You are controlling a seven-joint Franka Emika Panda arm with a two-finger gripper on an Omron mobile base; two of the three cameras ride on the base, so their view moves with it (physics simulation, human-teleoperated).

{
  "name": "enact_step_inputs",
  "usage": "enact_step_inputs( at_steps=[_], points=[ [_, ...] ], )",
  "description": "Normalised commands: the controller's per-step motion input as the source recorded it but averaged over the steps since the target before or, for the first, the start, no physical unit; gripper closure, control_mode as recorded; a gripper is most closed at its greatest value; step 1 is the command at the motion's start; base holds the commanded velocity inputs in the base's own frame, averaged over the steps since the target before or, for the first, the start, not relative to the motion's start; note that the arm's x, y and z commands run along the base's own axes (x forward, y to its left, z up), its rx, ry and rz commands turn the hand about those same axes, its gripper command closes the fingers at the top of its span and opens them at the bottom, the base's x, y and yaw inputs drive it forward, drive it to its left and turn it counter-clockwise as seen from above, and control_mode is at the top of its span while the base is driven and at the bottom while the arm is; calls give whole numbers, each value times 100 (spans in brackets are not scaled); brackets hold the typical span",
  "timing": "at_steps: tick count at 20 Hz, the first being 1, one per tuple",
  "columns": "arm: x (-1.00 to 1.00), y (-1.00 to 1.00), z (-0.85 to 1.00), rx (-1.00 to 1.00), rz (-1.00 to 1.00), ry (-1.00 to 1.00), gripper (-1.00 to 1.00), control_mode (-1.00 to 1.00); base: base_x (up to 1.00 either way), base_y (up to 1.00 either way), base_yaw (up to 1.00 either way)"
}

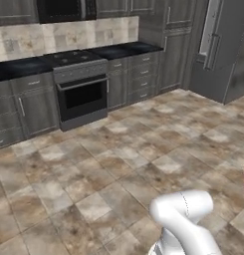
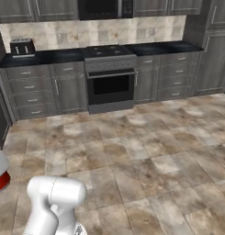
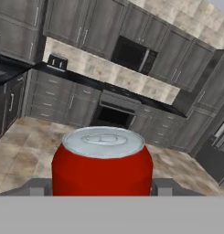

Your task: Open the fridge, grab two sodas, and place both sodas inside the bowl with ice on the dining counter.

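Red soda can [image 3: 102,161] sat at lower centre of the hand view, upright, silver lid up, the gripper [image 3: 102,186] pinching its sides low down. Judged light, rigid but dentable, slick-walled; a mid-body hold on opposite sides suits. Fridge [image 1: 219,47] stood upper right, left base view.

fridge [image 1: 220,50] cropped, red can's [image 3: 102,162] base hidden

Flat, even rendered light fills the kitchen, casting hardly any shadows. The floor tiles [image 1: 118,164] look soft and blurry, and the red can [image 3: 102,162] shows no glare.
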Motion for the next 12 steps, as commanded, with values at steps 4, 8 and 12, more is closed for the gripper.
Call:
enact_step_inputs(
  at_steps=[4, 8, 12],
  points=[
    [0, 0, 0, 0, 0, 0, 100, 100, -99, 80, 12],
    [0, 0, 0, 0, 0, 0, 100, 100, -100, 72, 13],
    [0, 0, 0, 0, 0, 0, 100, 100, -100, 78, 13]
  ],
)
